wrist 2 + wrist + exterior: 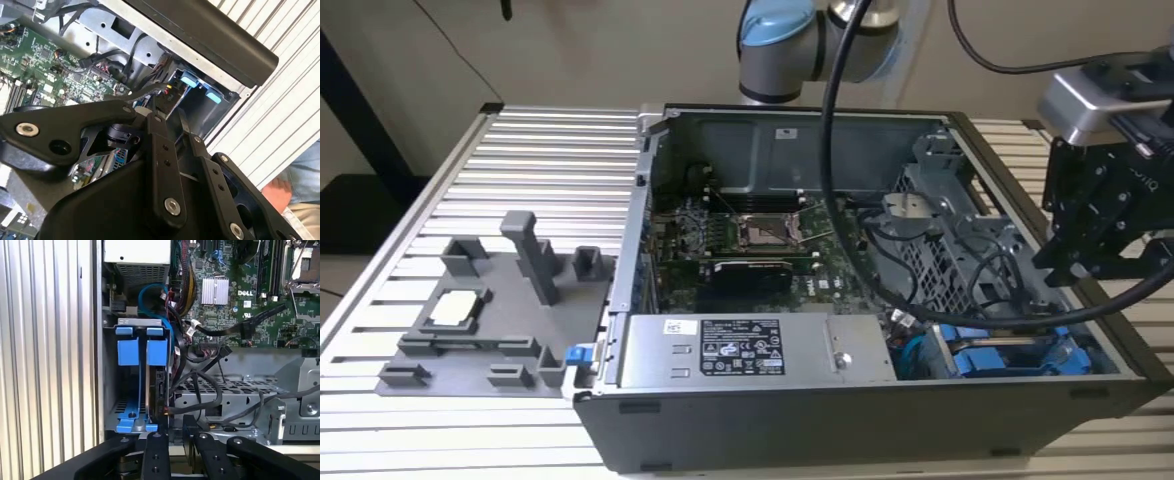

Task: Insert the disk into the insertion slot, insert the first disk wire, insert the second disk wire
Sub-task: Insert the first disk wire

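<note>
- The computer case [854, 420] lies open on the slatted table [520, 170], with the power supply box [747, 350] in its near corner.
- The insertion slot [111, 405] is right beside the power supply box, on the exterior view's right of it.
- The disk [160, 390] stands on edge inside that slot. Its blue carrier [156, 351] faces the case's outer wall.
- The gripper [176, 436] hangs above the slot, at the end away from the power supply box and close to the disk's far edge. It is partly open.
- A tangle of black cables [200, 385] runs next to the disk, on the side towards the green motherboard [747, 240].
- A grey fixture tray [480, 330] sits on the table on the other side of the power supply box, outside the case.
</note>
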